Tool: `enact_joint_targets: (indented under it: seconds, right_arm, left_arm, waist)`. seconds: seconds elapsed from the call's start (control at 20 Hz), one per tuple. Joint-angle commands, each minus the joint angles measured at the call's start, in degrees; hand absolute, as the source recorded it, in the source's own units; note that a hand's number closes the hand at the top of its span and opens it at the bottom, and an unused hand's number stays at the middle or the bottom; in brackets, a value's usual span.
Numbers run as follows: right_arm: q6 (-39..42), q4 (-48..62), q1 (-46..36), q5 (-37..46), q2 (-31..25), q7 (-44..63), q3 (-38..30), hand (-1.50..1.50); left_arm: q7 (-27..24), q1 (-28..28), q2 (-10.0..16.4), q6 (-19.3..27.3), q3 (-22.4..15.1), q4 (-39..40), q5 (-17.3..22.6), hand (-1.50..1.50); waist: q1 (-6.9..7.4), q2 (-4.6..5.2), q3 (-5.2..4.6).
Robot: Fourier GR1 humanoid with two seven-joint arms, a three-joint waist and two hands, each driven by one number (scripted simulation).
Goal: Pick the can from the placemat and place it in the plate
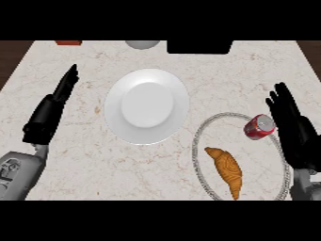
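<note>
Right hand (291, 124) fingers straight, empty, beside can (259, 127); croissant (227, 172) shares placemat (198, 141); left hand (48, 113) open.

Head-height view, steeply down onto counter (93, 160)

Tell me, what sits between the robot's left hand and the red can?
The round white plate lies between the black left hand and the red metal can, plus the oval placemat's grey rim, as the head view shows.
</note>
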Motion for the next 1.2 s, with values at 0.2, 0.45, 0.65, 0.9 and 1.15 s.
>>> enact_joint_targets:
  seconds: [0.2, 0.45, 0.65, 0.9, 1.15]
  right_arm:
    - [16.33, -1.25, -13.47, 5.22, -0.75, -8.68, 14.53, 1.50]
    - [7.32, 6.78, -13.96, 35.26, -12.79, -6.21, 21.04, 1.50]
    - [-4.31, 15.92, -4.66, 27.96, 3.27, -24.03, 18.94, -1.50]
    - [-2.73, 19.66, -3.96, 22.74, 5.56, -39.94, 14.21, -1.50]
    - [-1.30, 5.05, -5.16, 28.48, -2.57, -26.65, 12.20, -1.50]
  left_arm:
    - [3.36, -3.49, -0.27, -0.81, 2.98, -3.98, 3.57, 0.00]
    - [6.24, -3.22, -0.24, -2.57, 4.48, -3.67, 7.07, 0.00]
    - [10.83, -2.07, 2.33, -4.41, 7.52, -7.82, 10.52, 0.00]
    - [11.75, 0.23, 0.49, -2.68, 6.65, -9.48, 8.13, 0.00]
    - [12.20, 1.95, 0.67, -3.74, 8.84, -11.23, 7.89, 0.00]
  waist:
    - [4.38, 3.38, -0.28]
    - [2.99, 3.39, -0.55]
    - [0.62, 3.34, -0.10]
    - [-0.82, 3.12, -0.26]
    - [-1.49, 2.82, -0.39]
